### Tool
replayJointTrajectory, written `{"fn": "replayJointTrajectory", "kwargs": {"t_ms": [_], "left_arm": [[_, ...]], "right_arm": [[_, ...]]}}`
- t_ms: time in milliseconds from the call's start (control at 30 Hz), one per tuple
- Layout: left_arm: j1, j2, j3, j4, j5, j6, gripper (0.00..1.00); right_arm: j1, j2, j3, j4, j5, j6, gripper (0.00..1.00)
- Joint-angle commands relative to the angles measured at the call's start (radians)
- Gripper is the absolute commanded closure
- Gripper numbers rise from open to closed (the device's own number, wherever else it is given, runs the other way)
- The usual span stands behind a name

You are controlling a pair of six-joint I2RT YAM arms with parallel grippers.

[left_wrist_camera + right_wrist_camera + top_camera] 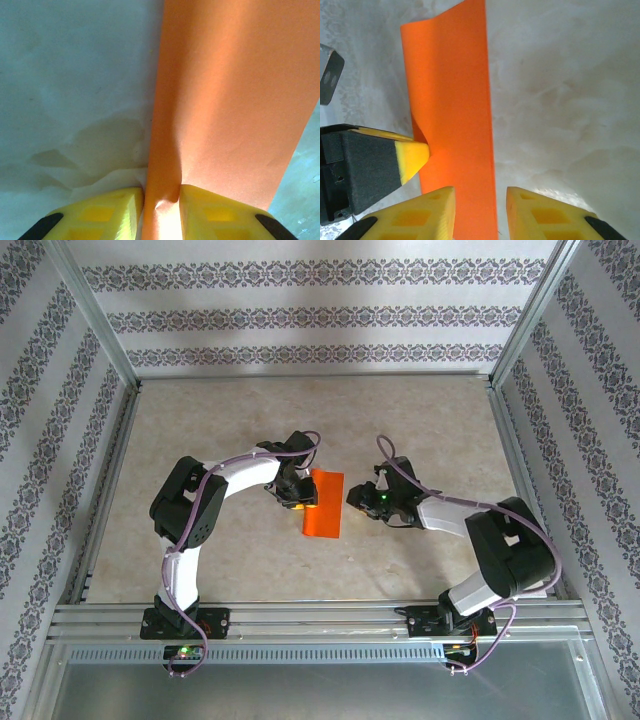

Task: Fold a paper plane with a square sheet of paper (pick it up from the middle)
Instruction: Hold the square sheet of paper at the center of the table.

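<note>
L arm (190, 510) rises from its base at near-left, elbow bent out to the left, forearm sweeping right in an arc toward mid-table. L gripper (293, 494) sits at the left long edge of the paper (325, 505), wrist pitched down. Left wrist view: both yellow fingers (115, 210) are slightly apart around a raised bit of the paper's edge, small crease between them, so not clamped on the paper

R arm (500, 550) comes up from the near-right base, elbow out to the right, forearm reaching left and low. R gripper (357, 498) is just beside the paper's right long edge, facing L gripper across it. Right wrist view: R gripper (480, 195) jaws are apart, the paper's edge lies in the gap, not squeezed; one L finger (414, 152) touches the paper from the far side

Paper is orange-red and looks like a narrow strip, long axis running away from the bases. It lies on the table (300, 410) near centre, between the 2 grippers. Far corner on L side curls up a bit, rest approx flat
</note>
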Motion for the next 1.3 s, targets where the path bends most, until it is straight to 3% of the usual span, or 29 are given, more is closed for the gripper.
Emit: {"fn": "replayJointTrajectory", "kwargs": {"t_ms": [0,800,1267], "left_arm": [[-0.002,0.099,-0.037,-0.003,-0.052,-0.016,0.71],[-0.002,0.124,-0.035,-0.029,-0.056,-0.046,0.71],[-0.001,0.088,-0.011,-0.056,-0.062,-0.033,0.71]], "right_arm": [[0.026,0.035,0.041,0.046,-0.040,0.024,0.67],[0.088,0.220,0.132,0.080,-0.074,0.062,0.73],[0.083,0.287,0.115,-0.064,-0.015,0.024,0.81]]}}
